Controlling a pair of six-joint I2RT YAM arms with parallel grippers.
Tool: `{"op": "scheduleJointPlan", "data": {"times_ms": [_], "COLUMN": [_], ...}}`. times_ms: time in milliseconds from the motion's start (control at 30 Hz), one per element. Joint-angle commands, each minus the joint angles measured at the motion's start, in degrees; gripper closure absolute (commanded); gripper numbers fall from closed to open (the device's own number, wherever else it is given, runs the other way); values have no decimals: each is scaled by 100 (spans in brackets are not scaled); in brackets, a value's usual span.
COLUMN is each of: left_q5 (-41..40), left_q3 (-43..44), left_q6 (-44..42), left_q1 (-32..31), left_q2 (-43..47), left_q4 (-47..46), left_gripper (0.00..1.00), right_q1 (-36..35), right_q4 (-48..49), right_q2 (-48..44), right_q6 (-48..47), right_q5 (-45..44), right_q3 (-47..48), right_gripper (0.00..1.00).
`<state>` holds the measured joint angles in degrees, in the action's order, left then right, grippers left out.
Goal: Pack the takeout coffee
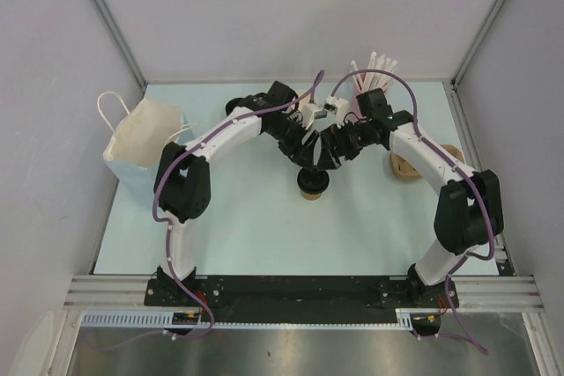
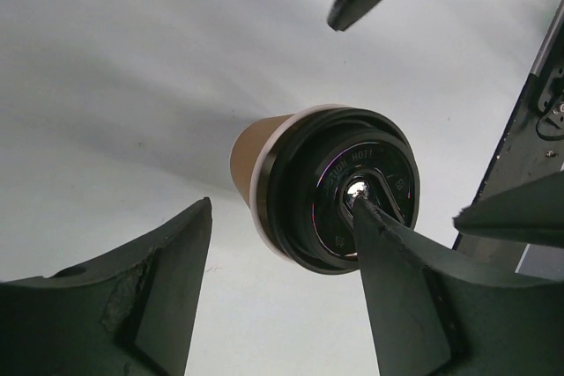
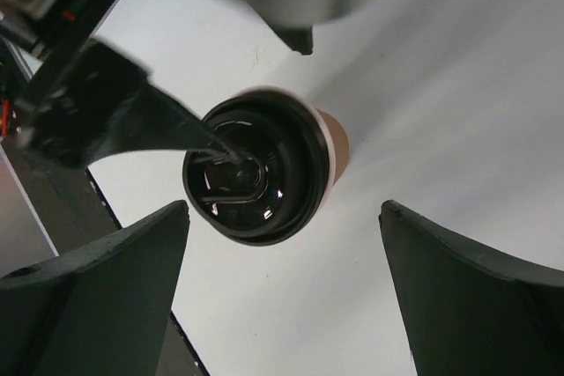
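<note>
Judging the takeout coffee (image 1: pixel 313 184) by its looks, we take it for a light thing with a thin kraft wall (image 2: pixel 251 151) that would dent under a hard squeeze. We cannot tell whether it is filled. The black lid (image 2: pixel 339 173) is glossy plastic, probably slick, and only pressed on, so lifting by the lid could pop it off. We would take hold around the paper wall just under the lid, where the rolled rim should stiffen it. The grip should be gentle and the cup kept upright.

The cup stands upright on the bench (image 1: pixel 247 235) near its middle, directly under both hands and well apart from the bag.

The left hand (image 2: pixel 282 202) has its fingers apart, clamped on nothing. One fingertip (image 2: pixel 366 217) lies over the centre of the lid, and we cannot tell whether it touches. The right hand (image 3: pixel 284 204) is spread wide above the cup and holds nothing.

Counting, we find:
- one lidded cup with one lid
- one white paper bag (image 1: pixel 141 143) with handles, at the left edge of the bench
- one open brown container (image 1: pixel 408 165) on the right, partly behind the right arm
- one bunch of white sticks (image 1: pixel 374 72) at the back, too crowded to count, their holder partly hidden
- two arms, each with one hand
</note>
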<state>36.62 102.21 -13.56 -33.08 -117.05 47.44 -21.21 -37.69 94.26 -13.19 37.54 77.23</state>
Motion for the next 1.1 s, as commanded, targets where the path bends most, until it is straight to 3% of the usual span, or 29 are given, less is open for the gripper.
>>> {"op": "scheduleJointPlan", "data": {"times_ms": [0,200,433,733,1067], "left_q5": [135,126,179,205,310], "left_q3": [299,396,-297,-1062,-1300], "left_q6": [-68,-112,-103,-182,-24], "left_q1": [3,91,495,944,970], "left_q2": [95,376,982,1615,1589], "left_q4": [20,134,-15,-165,-428], "left_gripper": [30,26,25,24,24], "right_q1": [82,319,390,109,-41], "right_q4": [157,218,149,192,95], "right_q2": [224,435,936,1173,1420], "right_q6": [335,528,625,625,537], "right_q5": [359,790,1097,668,465], "right_q3": [187,231,424,416,424], "right_gripper": [6,6,6,7,26]}}
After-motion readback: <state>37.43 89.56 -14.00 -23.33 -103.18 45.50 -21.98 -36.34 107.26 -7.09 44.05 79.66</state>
